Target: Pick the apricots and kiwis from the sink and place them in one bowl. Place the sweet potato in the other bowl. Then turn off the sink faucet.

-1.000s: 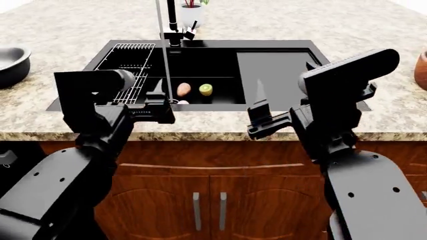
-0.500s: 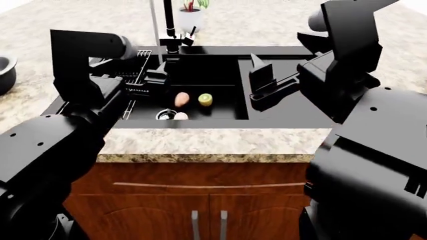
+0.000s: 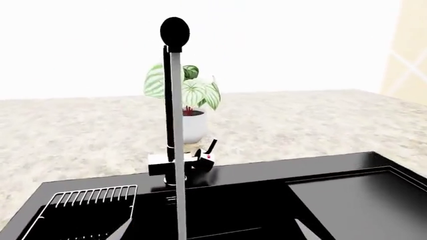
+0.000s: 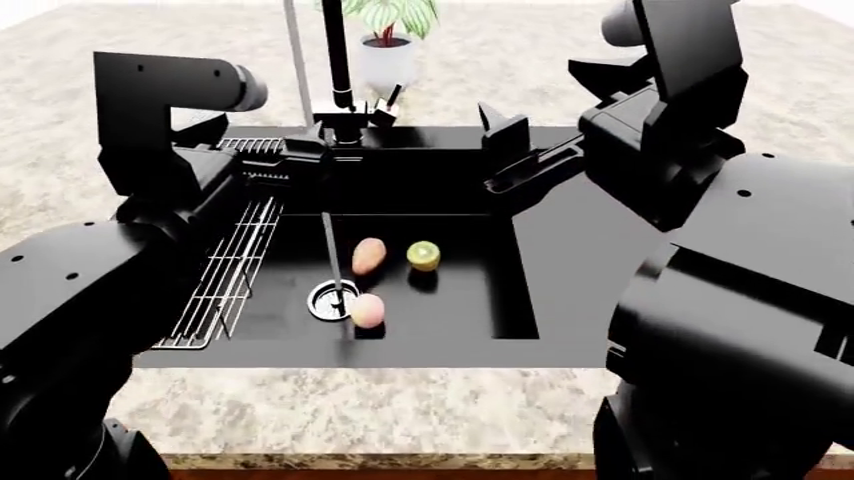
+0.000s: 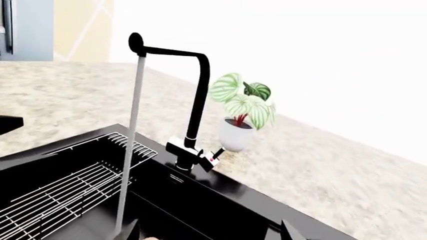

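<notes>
Left wrist view: the sink faucet (image 3: 175, 105) pours a grey stream, its pipe hiding part of a potted plant (image 3: 187, 107); only the tool's tips show, spread. Head view: an apricot, a sweet potato and a kiwi (image 4: 423, 255) lie in the sink (image 4: 441, 300) — both tools (image 4: 501, 130) empty. Right wrist view: the wire rack (image 5: 60, 185), cut off; tips apart.

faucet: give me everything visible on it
The sink faucet is a slim matte-black upright pipe with a horizontal arm ending in a round spout head. It rises from a blocky base with chrome faces on the rim behind the sink. Its side lever, with a red mark, is tilted upward. Water falls straight into the basin, so it is on. Nothing touches it.
</notes>
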